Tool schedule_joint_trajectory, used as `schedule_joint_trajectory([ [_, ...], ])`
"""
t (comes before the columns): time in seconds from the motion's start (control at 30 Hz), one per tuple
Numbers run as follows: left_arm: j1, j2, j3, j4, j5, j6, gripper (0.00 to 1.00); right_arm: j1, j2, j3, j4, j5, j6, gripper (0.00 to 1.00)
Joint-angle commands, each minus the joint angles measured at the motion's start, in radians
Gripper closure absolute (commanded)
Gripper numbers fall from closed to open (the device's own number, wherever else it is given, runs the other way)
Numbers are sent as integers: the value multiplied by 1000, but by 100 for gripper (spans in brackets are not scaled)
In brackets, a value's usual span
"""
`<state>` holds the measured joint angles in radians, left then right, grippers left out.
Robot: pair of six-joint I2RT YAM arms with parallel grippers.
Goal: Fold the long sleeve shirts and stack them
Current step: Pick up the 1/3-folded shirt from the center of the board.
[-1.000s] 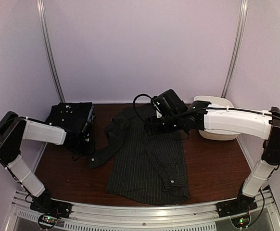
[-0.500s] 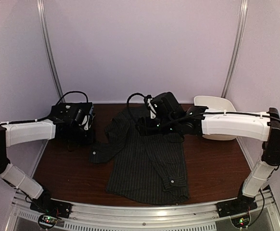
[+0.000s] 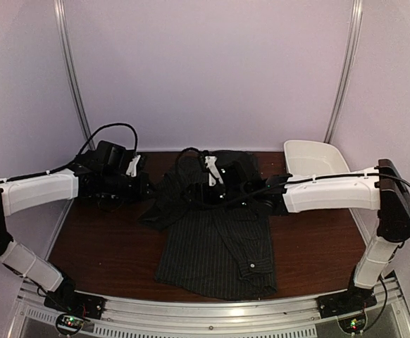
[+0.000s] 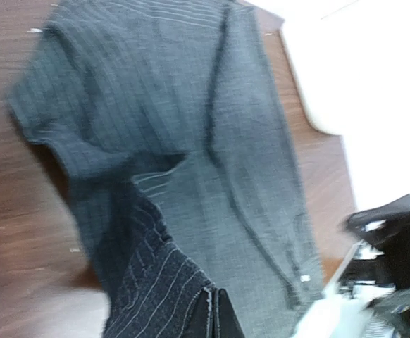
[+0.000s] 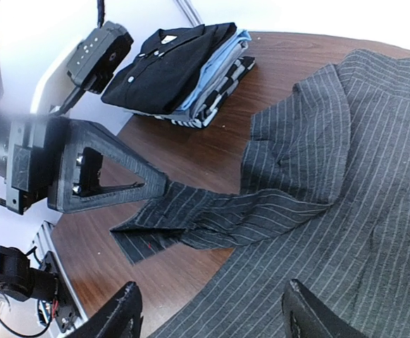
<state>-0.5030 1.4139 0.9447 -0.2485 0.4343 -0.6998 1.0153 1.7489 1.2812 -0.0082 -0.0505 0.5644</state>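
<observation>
Counter (image 3: 106, 246): dark wood.

Pinstriped shirt (image 3: 219, 246): charcoal, lies spread flat at the centre of the counter, hem toward the near edge, collar end toward the far wall under the two arms. A small white button shows near the lower right hem.

Left tool (image 4: 213, 317): jaws fully closed, pinching the cuff end of the sleeve (image 5: 212, 215). The sleeve runs out to the shirt's left side, lifted at the pinched end and trailing back to the shoulder in a loose fold.

Right tool (image 5: 215, 317): fingers well apart, nothing between them. It hovers over the upper body of the pinstriped shirt, just beside the sleeve's shoulder. Whether the fingertips touch the cloth cannot be told.

Folded stack (image 5: 170, 67): sits at the far left corner of the counter, well apart from the spread shirt. The black shirt (image 5: 159, 60) on top shows its collar and white buttons; pale blue and striped layers show at the edge beneath it.

White tub (image 3: 318, 158): far right corner.
</observation>
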Motion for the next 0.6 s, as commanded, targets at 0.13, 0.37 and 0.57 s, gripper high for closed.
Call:
schedule_joint_trajectory([
  [0.13,-66,40,-23,256,130,-268,100,17,45,-67,209,-102,103,28],
  [0.37,-92,85,-7,317,119,-342,100,19,54,-109,261,-103,135,23],
  [0.57,-111,114,9,347,114,-377,100,20,80,-105,264,-106,156,21],
])
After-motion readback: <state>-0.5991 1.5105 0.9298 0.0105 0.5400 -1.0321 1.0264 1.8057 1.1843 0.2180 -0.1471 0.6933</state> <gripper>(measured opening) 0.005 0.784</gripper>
